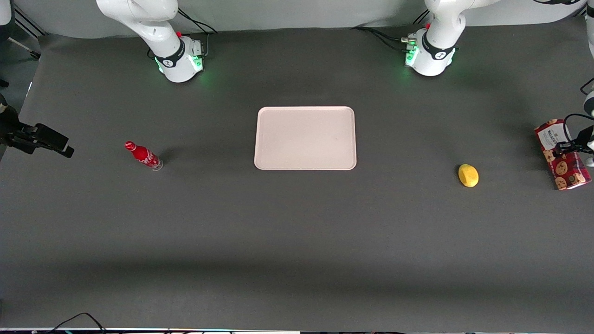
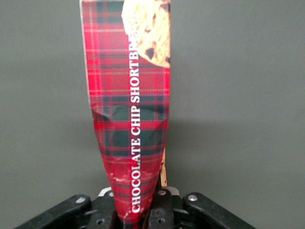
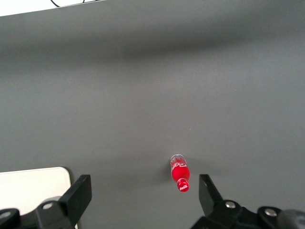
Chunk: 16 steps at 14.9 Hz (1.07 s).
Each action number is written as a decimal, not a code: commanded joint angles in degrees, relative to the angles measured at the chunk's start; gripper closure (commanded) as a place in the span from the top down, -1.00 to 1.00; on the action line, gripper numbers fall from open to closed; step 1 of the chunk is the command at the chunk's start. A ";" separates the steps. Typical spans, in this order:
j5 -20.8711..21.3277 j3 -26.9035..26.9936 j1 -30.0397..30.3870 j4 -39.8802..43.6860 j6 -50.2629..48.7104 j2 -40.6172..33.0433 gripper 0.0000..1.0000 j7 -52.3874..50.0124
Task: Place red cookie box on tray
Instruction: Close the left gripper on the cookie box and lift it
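So going across the front view from the parked arm's end: a small red soda bottle point(image 1: 143, 156) sits on the dark grey table point(image 1: 297, 241), well apart from everything else. The right wrist view shows that same bottle point(image 3: 179, 172) on bare tabletop too.

Next up, roughly mid-table, is the tray point(image 1: 305, 138), pale pinkish-cream with rounded corners and a low rim. Nothing is on it.

Keep going toward the working arm's end and there's a yellow lemon-looking thing point(image 1: 468, 175), sitting between the tray and the gripper, a bit nearer the front camera than both.

Then right at the edge of the frame is the gripper point(image 1: 563, 147), with the red cookie box point(image 1: 562, 154) in it. The fingers are clamped on the box's broad faces, about midway along its length, with the white label end on the side of the fingers farther from the front camera and the cookie-printed end nearer. From the wrist camera, the tartan box point(image 2: 131, 114) runs straight out from between the fingers point(image 2: 159, 210), and the carton looks dented and pinched in where they squeeze it. So the box is nowhere near the tray, way off at the working arm's end. Can't tell if it's lifted or resting on the table.
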 commanded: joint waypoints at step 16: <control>15.39 0.37 -6.76 31.96 -43.88 -12.03 -1.00 -9.47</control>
